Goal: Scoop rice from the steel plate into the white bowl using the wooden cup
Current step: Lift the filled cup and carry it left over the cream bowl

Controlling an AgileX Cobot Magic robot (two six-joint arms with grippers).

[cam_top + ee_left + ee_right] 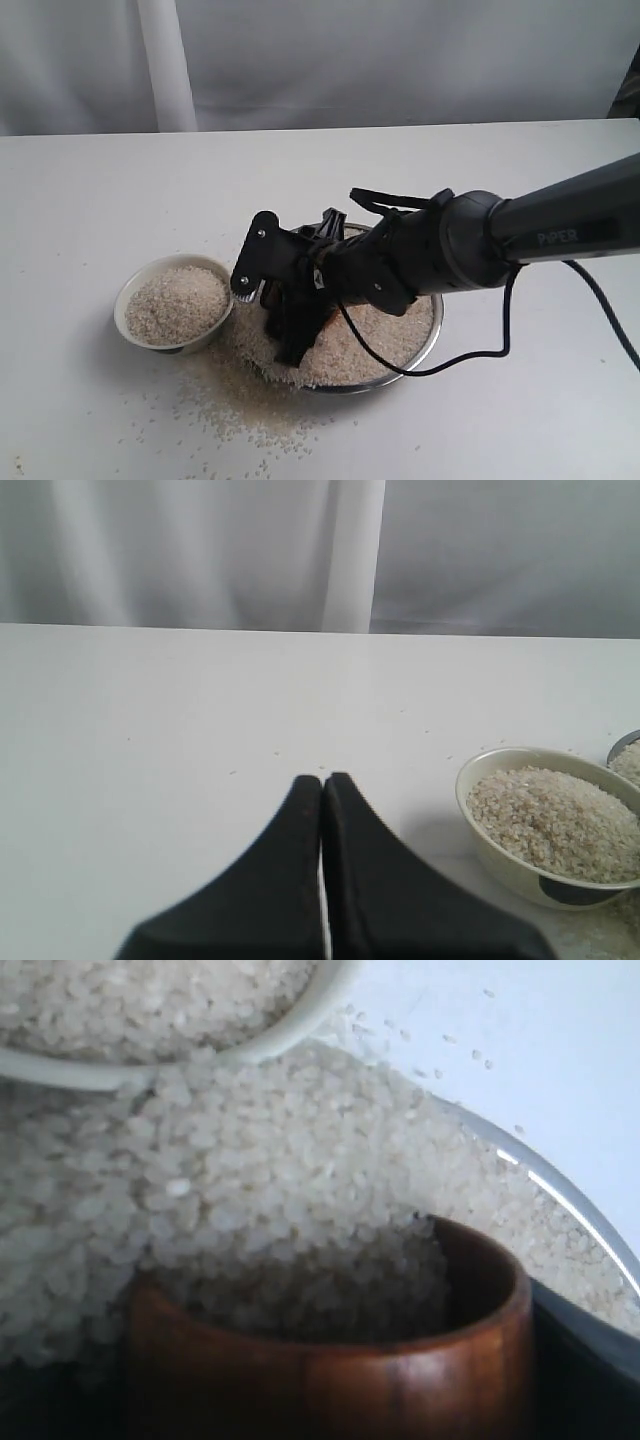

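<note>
The steel plate [426,348] holds a heap of rice [352,352], and the white bowl [124,300] touching its left edge is full of rice too. My right gripper [291,332] reaches down into the plate, shut on the wooden cup [400,1370]. The cup is tipped mouth-first into the rice [260,1190] and grains lie inside it. Beyond the cup are the bowl's rim [300,1020] and the plate's rim [560,1195]. The exterior view mostly hides the cup behind the gripper. My left gripper [322,780] is shut and empty above bare table, left of the bowl [478,810].
Loose grains [240,410] are scattered on the white table in front of the bowl and plate. A black cable [480,355] loops from the right arm past the plate's right side. A white curtain hangs behind the table's far edge.
</note>
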